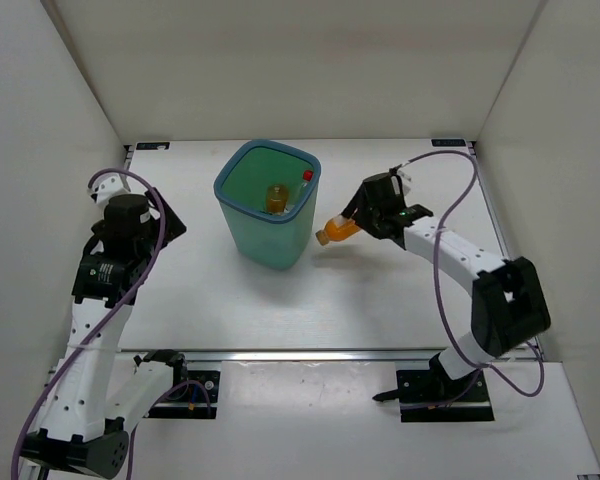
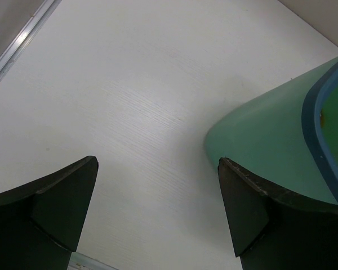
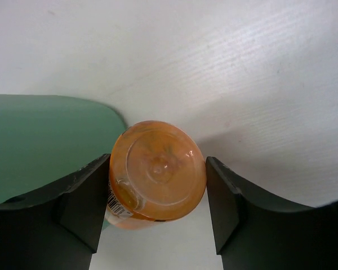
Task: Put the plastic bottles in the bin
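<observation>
Your right jaws were clamped on a stubby orange bottle [image 3: 158, 169], holding it tilted off the white desk [image 1: 380, 300], just beside the right wall of the teal bin [image 1: 270, 240]. Inside the bin lay a second orange bottle [image 1: 278, 198] and a red-capped bottle [image 1: 307, 176]. Your left jaws stood apart with nothing between them, high over the desk near the bin's left side.
</observation>
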Tool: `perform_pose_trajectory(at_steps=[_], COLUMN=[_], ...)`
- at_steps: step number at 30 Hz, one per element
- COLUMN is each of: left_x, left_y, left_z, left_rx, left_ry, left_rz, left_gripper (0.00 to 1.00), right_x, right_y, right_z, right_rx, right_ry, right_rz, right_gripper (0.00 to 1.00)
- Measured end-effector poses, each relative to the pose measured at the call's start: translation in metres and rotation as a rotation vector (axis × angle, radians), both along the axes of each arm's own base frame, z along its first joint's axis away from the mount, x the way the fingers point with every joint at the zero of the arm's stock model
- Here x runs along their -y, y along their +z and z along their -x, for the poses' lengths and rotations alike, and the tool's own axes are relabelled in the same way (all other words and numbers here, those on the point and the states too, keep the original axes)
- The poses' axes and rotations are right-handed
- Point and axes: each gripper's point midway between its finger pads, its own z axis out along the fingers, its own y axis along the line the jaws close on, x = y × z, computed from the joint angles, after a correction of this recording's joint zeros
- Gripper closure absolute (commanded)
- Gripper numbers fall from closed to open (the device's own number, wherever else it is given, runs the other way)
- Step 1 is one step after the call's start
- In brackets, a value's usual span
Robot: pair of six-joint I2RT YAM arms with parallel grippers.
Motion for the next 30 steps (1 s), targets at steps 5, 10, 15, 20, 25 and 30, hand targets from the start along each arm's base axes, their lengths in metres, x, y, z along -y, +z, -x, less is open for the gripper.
perform_pose_trajectory(at_steps=[5,10,15,20,25,30], left_x=[0.002,0.005,0.006,0.007,0.009,0.007], left_y=[-0.010,-0.019,-0.043,-0.051,-0.053,-0.057], left_z=[0.000,-0.002,-0.002,-0.003,-0.002,0.003], left_rx=[-0.020,-0.031,-0.086,-0.103,-0.112,-0.137], left_ry=[-0.009,-0.022,-0.027,-0.031,-0.041,-0.035], left_rz=[0.004,0.011,0.013,0.018,0.024,0.017], left_gripper=[0.01,0.01,0.01,0.01,0.01,0.01], right_x=[0.031,0.059,0.018,-0.069,-0.152,-0.175], right_y=[0.076,0.183,0.286,0.315,0.258,0.208], right_z=[-0.002,-0.017,-0.013,-0.008,-0.018,-0.025], right_rx=[0.178,0.410,0.669,0.779,0.692,0.582], right_ry=[-0.016,-0.033,0.106,0.324,0.510,0.581], right_rz=[-0.005,0.043,0.021,-0.035,-0.011,0.096], right_gripper=[0.94,0.92,0.90,0.74,0.09,0.01])
